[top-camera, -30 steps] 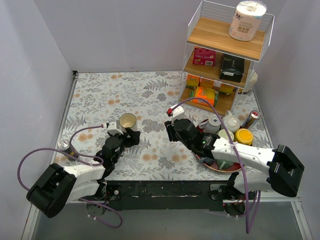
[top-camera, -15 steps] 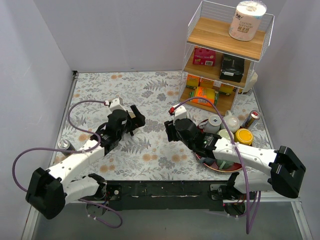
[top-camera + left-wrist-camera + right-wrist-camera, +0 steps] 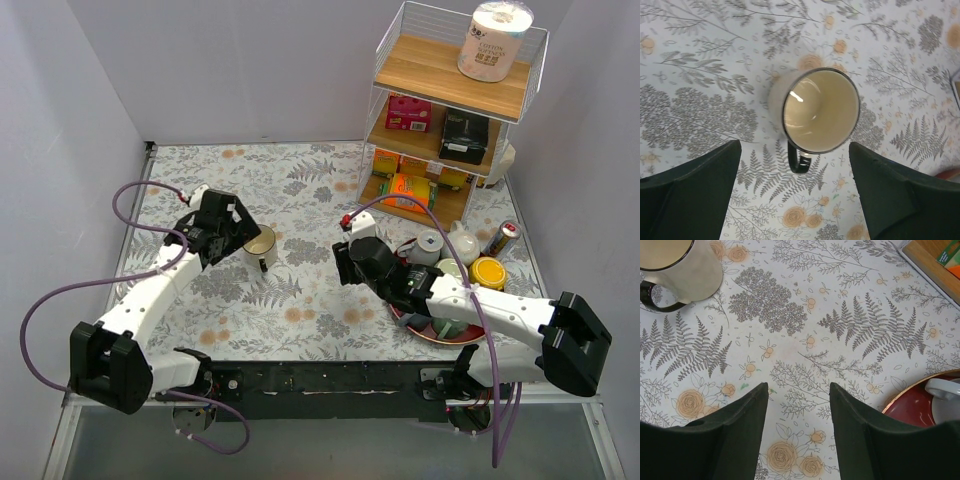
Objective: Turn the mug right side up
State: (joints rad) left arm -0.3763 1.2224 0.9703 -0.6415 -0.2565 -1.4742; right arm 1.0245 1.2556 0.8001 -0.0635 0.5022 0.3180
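A cream mug [image 3: 261, 243] with a dark rim and dark handle stands upright on the floral table, mouth up. In the left wrist view the mug [image 3: 817, 110] lies straight below, its handle toward the camera. My left gripper [image 3: 238, 222] hangs above the mug's left side, open and empty [image 3: 795, 150]. My right gripper [image 3: 343, 262] is open and empty [image 3: 799, 390] to the right of the mug, which shows at the top left of the right wrist view [image 3: 682, 267].
A red plate [image 3: 425, 325] with cups and jars sits at the right. A wire shelf [image 3: 450, 110] with boxes and a paper roll stands at the back right. A small can [image 3: 128, 291] lies at the left edge.
My left arm has moved up, back and to the left off the mug, and the mug now stands free below it. The right arm has barely moved.
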